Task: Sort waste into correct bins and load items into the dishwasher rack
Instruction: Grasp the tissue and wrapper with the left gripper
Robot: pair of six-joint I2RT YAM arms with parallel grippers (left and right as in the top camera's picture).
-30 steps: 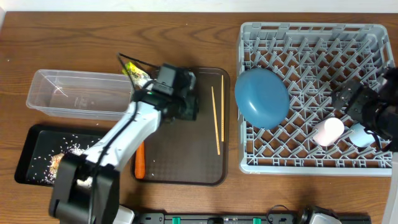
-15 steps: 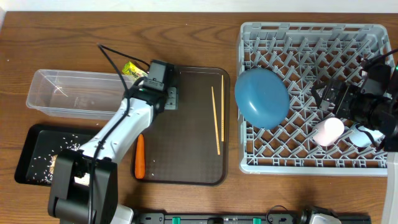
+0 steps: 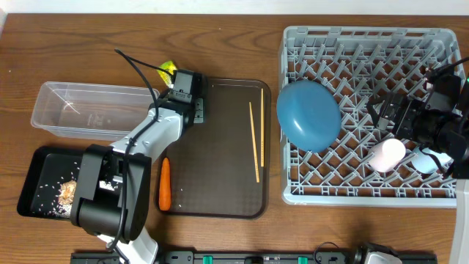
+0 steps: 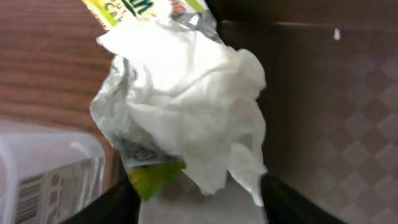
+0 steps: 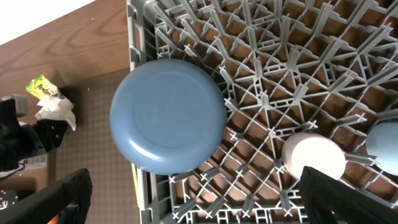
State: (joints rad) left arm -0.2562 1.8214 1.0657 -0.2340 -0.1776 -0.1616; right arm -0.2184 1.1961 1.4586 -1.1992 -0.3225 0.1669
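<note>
My left gripper (image 3: 174, 78) (image 4: 199, 208) is closing on a bundle of yellow-green snack wrapper (image 3: 168, 70) (image 4: 152, 174) and crumpled white tissue (image 4: 193, 106), just past the right end of the clear tub (image 3: 88, 110). An orange carrot (image 3: 165, 183) and two chopsticks (image 3: 255, 139) lie on the brown serving tray (image 3: 220, 183). Rice and a brown lump (image 3: 67, 189) sit in the black tray (image 3: 29, 180). The blue plate (image 3: 308, 115) (image 5: 168, 115), pink cup (image 3: 387, 155) (image 5: 314, 158) and light-blue cup (image 3: 427, 159) rest in the grey rack (image 3: 366, 44). My right gripper (image 3: 392, 117) (image 5: 208, 205) hangs open above the rack, holding nothing.
The clear tub's corner (image 4: 37, 180) shows at lower left in the left wrist view. The left arm's cable (image 3: 135, 70) loops over the table behind the tub. The rack's wall (image 5: 138, 180) stands close beside the serving tray's right edge.
My left gripper has moved down and left to the wrapper and tissue by the tub's end. The right gripper shifted slightly left over the rack, then stayed still.
</note>
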